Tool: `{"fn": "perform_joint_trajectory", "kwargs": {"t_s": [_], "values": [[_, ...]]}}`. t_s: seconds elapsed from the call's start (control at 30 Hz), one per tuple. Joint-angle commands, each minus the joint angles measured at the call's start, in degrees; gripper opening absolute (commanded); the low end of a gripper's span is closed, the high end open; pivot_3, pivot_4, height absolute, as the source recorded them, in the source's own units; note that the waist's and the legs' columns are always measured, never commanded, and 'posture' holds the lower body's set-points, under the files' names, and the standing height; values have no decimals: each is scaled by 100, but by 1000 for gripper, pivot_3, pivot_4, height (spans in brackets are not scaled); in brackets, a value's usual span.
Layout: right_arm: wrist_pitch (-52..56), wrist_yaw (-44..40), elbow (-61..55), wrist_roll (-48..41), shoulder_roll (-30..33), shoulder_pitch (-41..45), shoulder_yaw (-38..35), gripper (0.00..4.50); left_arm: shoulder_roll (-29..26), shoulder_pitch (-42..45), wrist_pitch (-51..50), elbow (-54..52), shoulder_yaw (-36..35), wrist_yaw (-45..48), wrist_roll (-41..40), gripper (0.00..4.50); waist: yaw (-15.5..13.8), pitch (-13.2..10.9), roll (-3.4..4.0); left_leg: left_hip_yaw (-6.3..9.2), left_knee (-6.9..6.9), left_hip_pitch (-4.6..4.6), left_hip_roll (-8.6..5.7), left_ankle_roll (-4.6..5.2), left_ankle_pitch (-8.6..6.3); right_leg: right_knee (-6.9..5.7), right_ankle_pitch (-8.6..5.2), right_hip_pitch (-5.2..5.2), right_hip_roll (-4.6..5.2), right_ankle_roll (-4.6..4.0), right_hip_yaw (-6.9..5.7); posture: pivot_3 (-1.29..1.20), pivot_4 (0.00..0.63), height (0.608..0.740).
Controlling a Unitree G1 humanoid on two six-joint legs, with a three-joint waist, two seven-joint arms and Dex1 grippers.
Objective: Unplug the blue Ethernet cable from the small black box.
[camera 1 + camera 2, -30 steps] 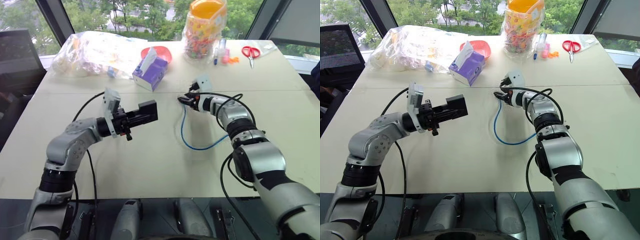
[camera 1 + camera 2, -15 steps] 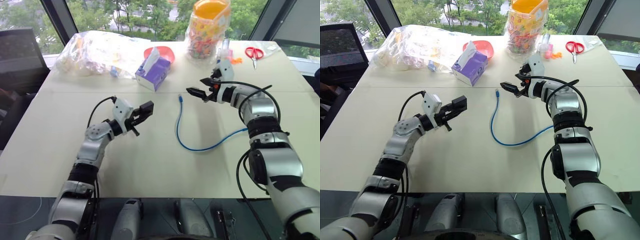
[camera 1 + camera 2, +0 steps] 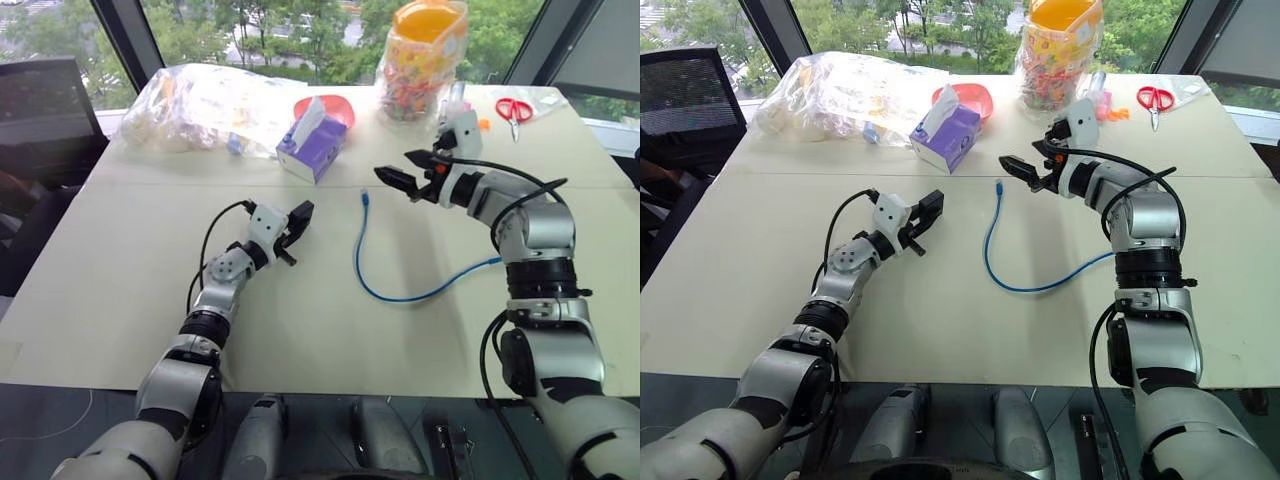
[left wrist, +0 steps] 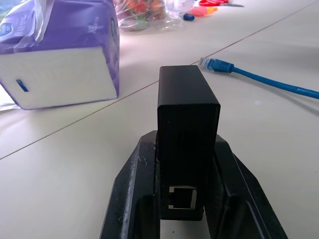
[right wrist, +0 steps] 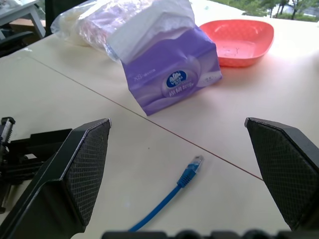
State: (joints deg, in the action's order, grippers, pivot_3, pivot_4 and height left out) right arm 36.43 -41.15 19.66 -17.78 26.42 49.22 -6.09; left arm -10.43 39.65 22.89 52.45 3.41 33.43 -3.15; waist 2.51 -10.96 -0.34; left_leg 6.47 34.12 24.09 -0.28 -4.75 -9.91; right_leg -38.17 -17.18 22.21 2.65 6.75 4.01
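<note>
Cream table (image 3: 120, 290) w/ a seam line across it, big windows and green trees behind, a dark chair at far left of the head views. Along the table's back edge: clear plastic bag (image 3: 200, 100) at upper left, purple tissue box (image 3: 312, 150) just right of it w/ a red bowl (image 3: 325, 106) behind, candy jar w/ orange lid (image 3: 422, 55) at top centre-right, red scissors (image 3: 516, 108) at upper right.

Blue Ethernet cable (image 3: 375, 280) lies loose on the table at frame centre. One plug end (image 3: 365, 199) points toward the tissue box; the cord runs down toward the near edge, curves, then heads right toward the right forearm. Its plug sits free on the surface, well apart from the small black box (image 3: 300, 215).

Left gripper (image 3: 290, 232), centre-left of the head views, is pinched onto the box, fingers (image 4: 129, 199) pressing both its sides. In the left wrist view the box (image 4: 187, 129) stands upright between them, empty port facing the cam, low over the table, w/ the cable plug (image 4: 212, 63) beyond it.

Right gripper (image 3: 400, 182), right of centre and above the cable plug in the head views, is spread wide and holds nothing. In the right wrist view its two textured pads (image 5: 84, 164) sit at opposite frame edges, plug (image 5: 192, 169) and tissue box (image 5: 172, 82) between them further off.
</note>
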Motion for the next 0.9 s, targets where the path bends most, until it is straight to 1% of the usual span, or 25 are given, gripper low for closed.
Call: {"fn": "perform_joint_trajectory", "kwargs": {"t_s": [0.03, 0.1, 0.13, 0.2, 0.23, 0.37, 0.5, 0.67, 0.77, 0.83, 0.9], "values": [[-6, 46, -251, -131, -18, 75, -93, 4500, 23, -320, -315, 148, 5, 78, 40, 1859, 1, 3, 4, 0, 0, -2, 0, 0, 0, 0, 0, -1, 0, 0, 0, 0, 150, 740], [-9, 50, -231, -153, -33, 94, -70, 4500, 6, -418, -444, -2, -36, 167, -25, 2809, 11, 5, 7, 0, 0, -4, 0, 0, 0, -1, 0, -1, 0, 0, 1, 0, 150, 740], [-18, 45, -214, -155, -41, 104, -56, 4500, -2, -472, -547, -96, -62, 241, -74, 3370, 16, 5, 8, 0, -2, -4, 0, 0, 0, -1, 0, 0, -1, 0, 1, 0, 150, 740], [-52, 35, -169, -136, -57, 128, -22, 4500, -25, -590, -812, -328, -103, 401, -190, 4295, 24, 5, 8, 0, -6, -4, 1, 1, 0, -1, 0, 1, -1, 0, 1, 0, 150, 740], [-55, 21, -152, -137, -63, 140, -13, 4500, -35, -662, -972, -497, -125, 504, -272, 4408, 27, 5, 8, 0, -8, -4, 1, 1, 0, 0, 0, 2, -1, 0, 1, 0, 150, 740], [-16, -126, -144, -158, -31, 183, 47, 4500, -139, -1003, -1683, -1392, -178, 898, -600, 4408, 46, 5, 9, 0, -20, -4, 1, 1, 0, 1, -1, 6, 0, 1, 1, 0, 150, 740], [99, -483, -319, -221, 128, 152, 158, 4500, -474, -1520, -2521, -2674, -257, 1288, -1043, 4408, 120, 5, 9, 0, -23, -3, 2, 1, 0, 1, -1, 7, 0, 1, 1, 0, 150, 740], [72, -807, -343, -222, 350, 174, 256, 4500, -1225, -2266, -3978, -4555, -505, 1711, -1902, 4408, 164, 4, 9, 0, -24, -3, 5, 1, -1, 0, -1, 12, -3, -1, 4, 0, 150, 740], [188, -1047, -429, -288, 484, 178, 321, 4500, -1682, -2627, -4596, -5441, -686, 1898, -2363, 4408, 148, -1, 10, 0, -23, -1, 8, 1, -1, 0, -2, 14, -5, -3, 4, 0, 150, 740], [316, -1398, -663, -374, 667, 94, 430, 4500, -1937, -2827, -4776, -5857, -850, 1962, -2565, 4408, 133, -2, 9, -1, -22, 1, 7, 1, -1, 2, -2, 14, -3, -4, 4, 0, 150, 740], [376, -1936, -1046, -463, 984, -90, 633, 4500, -2232, -2988, -5029, -6331, -1065, 1992, -2789, 4408, 97, -3, 7, 0, -20, 8, 6, 1, -1, 8, -3, 15, -1, -5, 3, 0, 150, 740]]}}
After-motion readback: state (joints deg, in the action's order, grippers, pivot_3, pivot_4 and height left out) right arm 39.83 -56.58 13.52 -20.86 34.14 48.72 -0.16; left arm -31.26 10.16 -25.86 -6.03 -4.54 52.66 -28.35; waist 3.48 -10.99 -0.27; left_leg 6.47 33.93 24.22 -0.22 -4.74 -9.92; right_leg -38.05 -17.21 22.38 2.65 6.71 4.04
